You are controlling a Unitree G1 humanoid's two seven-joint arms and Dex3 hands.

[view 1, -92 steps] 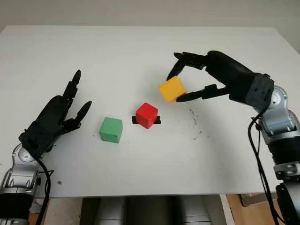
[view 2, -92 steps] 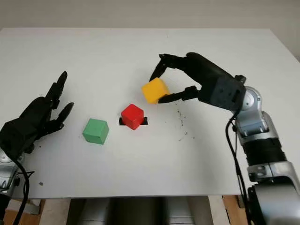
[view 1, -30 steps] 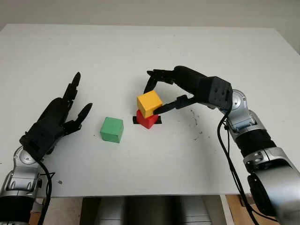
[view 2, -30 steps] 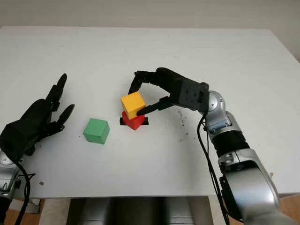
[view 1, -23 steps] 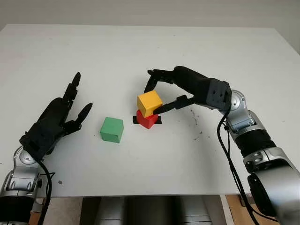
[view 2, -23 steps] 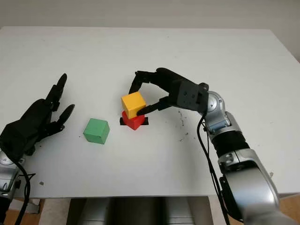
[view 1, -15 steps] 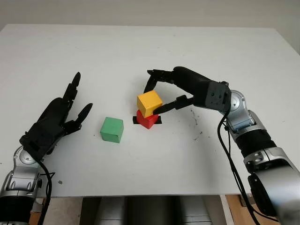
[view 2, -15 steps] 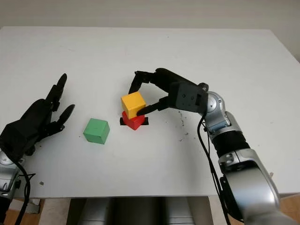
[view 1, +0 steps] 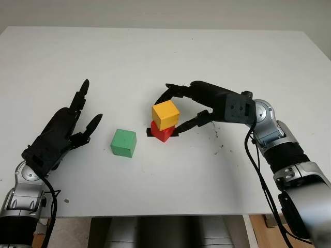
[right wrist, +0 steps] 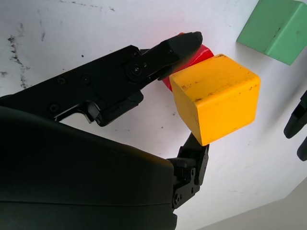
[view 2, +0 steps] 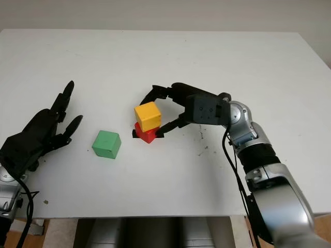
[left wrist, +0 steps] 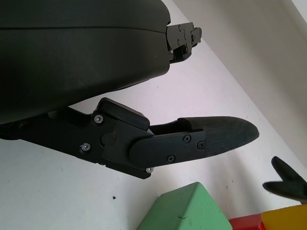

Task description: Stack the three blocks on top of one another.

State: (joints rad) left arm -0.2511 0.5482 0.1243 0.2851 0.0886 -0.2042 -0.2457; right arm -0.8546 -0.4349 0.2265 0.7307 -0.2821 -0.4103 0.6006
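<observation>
A yellow cube (view 1: 165, 115) is seated slightly askew on a red cube (view 1: 163, 132) at the white table's (view 1: 155, 57) middle. A matte green cube (view 1: 123, 143) lies beside the red cube. The right hand (view 1: 178, 106) is held open around the yellow cube, not touching. The left hand (view 1: 62, 129) is open beyond the green cube.

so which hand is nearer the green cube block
Left. The open left hand sits just beside the green cube block; the open right hand is farther off, around the yellow cube block.
</observation>
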